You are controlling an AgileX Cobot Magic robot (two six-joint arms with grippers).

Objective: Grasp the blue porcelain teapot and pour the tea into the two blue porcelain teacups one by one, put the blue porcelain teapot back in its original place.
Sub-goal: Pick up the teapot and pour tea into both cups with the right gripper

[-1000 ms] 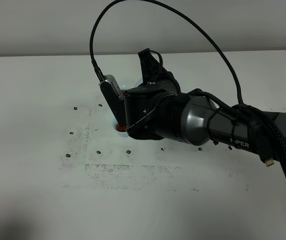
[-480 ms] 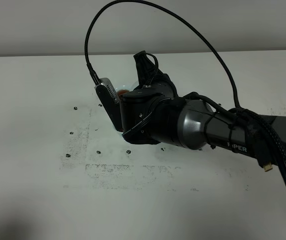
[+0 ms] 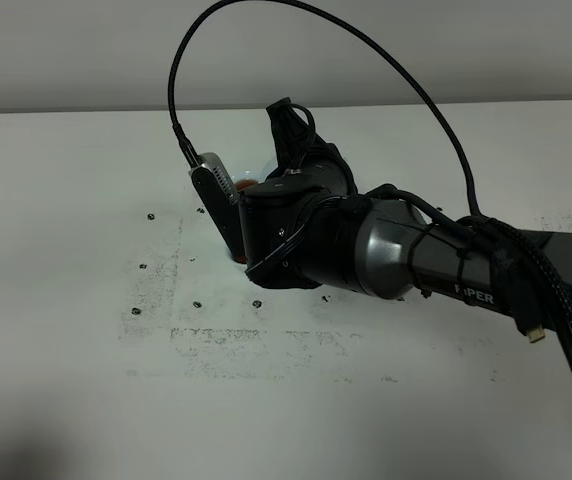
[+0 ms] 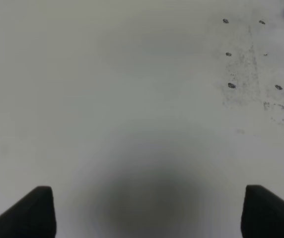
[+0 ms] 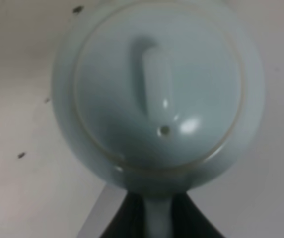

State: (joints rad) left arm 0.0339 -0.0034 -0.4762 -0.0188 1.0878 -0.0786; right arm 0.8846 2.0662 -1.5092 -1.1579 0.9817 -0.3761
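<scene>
The blue porcelain teapot (image 5: 157, 94) fills about half of the right wrist picture. It is pale sky-blue, smooth and glossy, with small white reflections on the glaze. Its body is round, and the lid is a flat disc with a thin rim line, a long rounded knob in its middle and one small vent hole below the knob. The long axis of the knob runs from the top to the bottom of that picture. At the bottom centre a narrow pale-blue handle comes out of the body and goes between the two dark fingers of the right gripper (image 5: 157, 218). The fingers are pressed together on this handle, so the claw is closed as far as the handle allows and it holds the teapot. The spout does not show.

In the high view the right arm (image 3: 406, 255) reaches from the right edge to the upper centre. It is matte black and grey metal with a thick black cable arching over it. The arm hides nearly all of the teapot there.

The white table (image 3: 86, 380) is matte, with dark specks and grey scuff marks.

In the left wrist picture, the left gripper (image 4: 147, 210) shows two dark finger tips at the lower corners, wide apart, with nothing between them.
</scene>
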